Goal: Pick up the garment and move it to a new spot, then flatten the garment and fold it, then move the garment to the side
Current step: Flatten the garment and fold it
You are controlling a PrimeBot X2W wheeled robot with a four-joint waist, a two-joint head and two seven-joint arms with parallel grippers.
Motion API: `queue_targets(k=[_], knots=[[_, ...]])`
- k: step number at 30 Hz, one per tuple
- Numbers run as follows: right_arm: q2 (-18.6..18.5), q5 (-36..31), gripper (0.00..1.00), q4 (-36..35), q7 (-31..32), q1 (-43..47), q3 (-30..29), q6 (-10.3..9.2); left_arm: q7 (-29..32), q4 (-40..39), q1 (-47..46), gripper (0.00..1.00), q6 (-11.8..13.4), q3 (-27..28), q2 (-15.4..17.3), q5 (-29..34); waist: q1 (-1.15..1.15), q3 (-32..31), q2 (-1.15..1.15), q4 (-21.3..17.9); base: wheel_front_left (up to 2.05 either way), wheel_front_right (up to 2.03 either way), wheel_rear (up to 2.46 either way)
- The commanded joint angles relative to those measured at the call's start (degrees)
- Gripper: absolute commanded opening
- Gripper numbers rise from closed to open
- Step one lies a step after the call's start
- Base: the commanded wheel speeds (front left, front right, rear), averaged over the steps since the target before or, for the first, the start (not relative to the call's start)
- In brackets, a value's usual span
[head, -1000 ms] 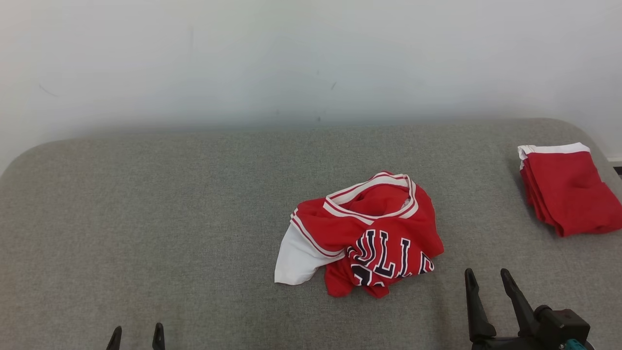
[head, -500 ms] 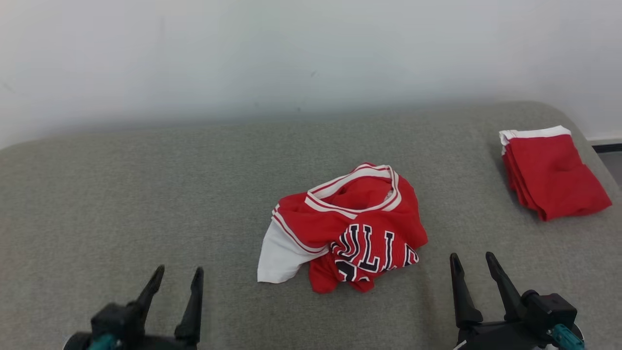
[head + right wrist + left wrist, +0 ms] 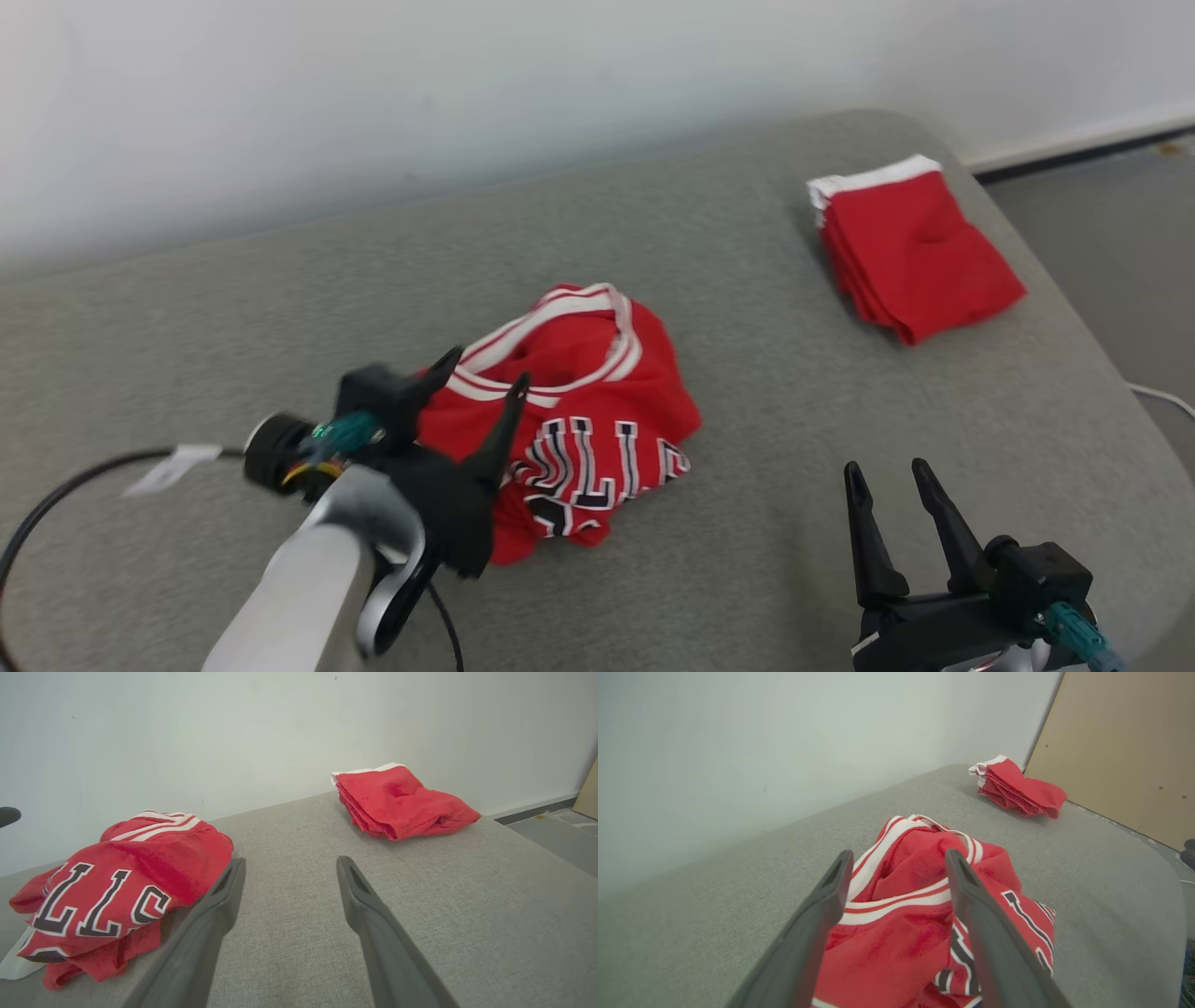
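Note:
The garment (image 3: pixel 597 401) is a crumpled red jersey with white trim and dark letters, lying mid-way across the grey cushion (image 3: pixel 747 280). My left gripper (image 3: pixel 490 369) hangs open over the jersey's left part, fingers spread above the white-striped collar (image 3: pixel 896 900), with nothing between them. The jersey's lower left is hidden behind that arm. At the lower right my right gripper (image 3: pixel 885 469) stands open over bare cushion, to the right of the jersey (image 3: pixel 117 891).
A folded red garment (image 3: pixel 910 247) with a white band lies at the cushion's far right corner (image 3: pixel 402 800). A black cable (image 3: pixel 56 495) trails from my left wrist. The white wall (image 3: pixel 373 93) runs behind; floor (image 3: pixel 1111 224) lies beyond the right edge.
The head camera has swung, shifting the whole picture left and up. My left arm has risen and reached over the jersey. The right gripper has shifted a little to the right.

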Motion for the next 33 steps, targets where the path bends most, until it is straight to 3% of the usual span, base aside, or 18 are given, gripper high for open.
queue_targets(k=[1, 9, 18, 19, 21, 24, 27, 28, 29, 30, 31, 33], knots=[[0.0, 0.3, 1.0, 0.5, -0.5, -0.4, 0.0, -0.11, 0.8, 1.2, -2.6, 1.0, 0.1, -1.5, -0.5, -0.2, -0.01, 3.3, -0.01, -5.8, 0.0, 0.0, 0.0], [0.0, 1.7, 1.0, 1.6, -1.5, -1.4, 1.4, -0.11, 3.7, 7.8, -9.7, 1.0, 0.1, -7.4, -1.5, -1.8, -0.01, 4.7, -0.01, -10.4, 0.0, 0.0, 0.0], [0.0, 3.4, 1.0, 3.2, -2.6, -2.4, 2.8, -0.11, 6.2, 17.2, -15.2, 1.0, 3.2, -6.3, -4.0, -2.5, -0.01, 6.5, -0.01, -13.3, 0.0, 0.0, 0.0], [0.0, 3.5, 1.0, 3.3, -2.6, -2.6, 2.8, -0.11, 6.3, 17.9, -15.8, 0.94, 3.6, -6.1, -4.1, -2.6, -0.01, 6.7, -0.01, -13.4, 0.0, 0.0, 0.0], [0.0, 3.7, 1.0, 3.5, -2.8, -2.8, 2.7, -0.11, 7.0, 19.3, -16.5, 0.53, 4.1, -5.9, -4.2, -2.8, -0.01, 6.8, -0.01, -13.4, 0.0, 0.0, 0.0], [0.0, 3.7, 1.0, 3.8, -2.9, -2.8, 2.5, -0.11, 7.9, 21.0, -17.0, 0.37, 4.9, -6.0, -4.3, -2.5, -0.01, 7.0, -0.01, -13.1, 0.0, 0.0, 0.0], [0.0, 3.8, 1.0, 3.9, -3.0, -3.0, 2.6, -0.11, 9.5, 22.3, -17.3, 0.02, 4.7, -7.0, -4.7, -2.4, -0.01, 7.0, -0.01, -12.5, 0.0, 0.0, 0.0], [0.0, 3.8, 1.0, 4.0, -3.0, -3.2, 2.6, -0.11, 10.8, 23.0, -17.2, 0.0, 4.4, -7.5, -4.8, -2.6, -0.01, 7.0, -0.01, -12.2, 0.0, 0.0, 0.0], [0.0, 3.7, 1.0, 4.0, -3.0, -3.3, 2.6, -0.11, 12.0, 23.6, -17.1, 0.0, 4.0, -8.1, -4.8, -2.4, -0.01, 6.9, -0.01, -12.0, 0.0, 0.0, 0.0], [0.0, 3.6, 1.0, 4.0, -3.0, -3.4, 2.6, -0.11, 13.0, 23.9, -17.1, 0.16, 3.8, -8.6, -4.9, -2.4, -0.01, 6.9, -0.01, -11.7, 0.0, 0.0, 0.0], [0.0, 3.4, 1.0, 4.1, -3.0, -3.4, 2.5, -0.11, 14.7, 24.3, -17.3, 0.48, 3.4, -9.7, -5.0, -1.8, -0.01, 6.8, -0.01, -11.3, 0.0, 0.0, 0.0], [0.0, 3.3, 1.0, 4.2, -3.0, -3.3, 2.5, -0.11, 16.2, 24.5, -17.3, 0.96, 3.0, -10.7, -5.4, -2.0, -0.01, 6.7, -0.01, -10.9, 0.0, 0.0, 0.0]])
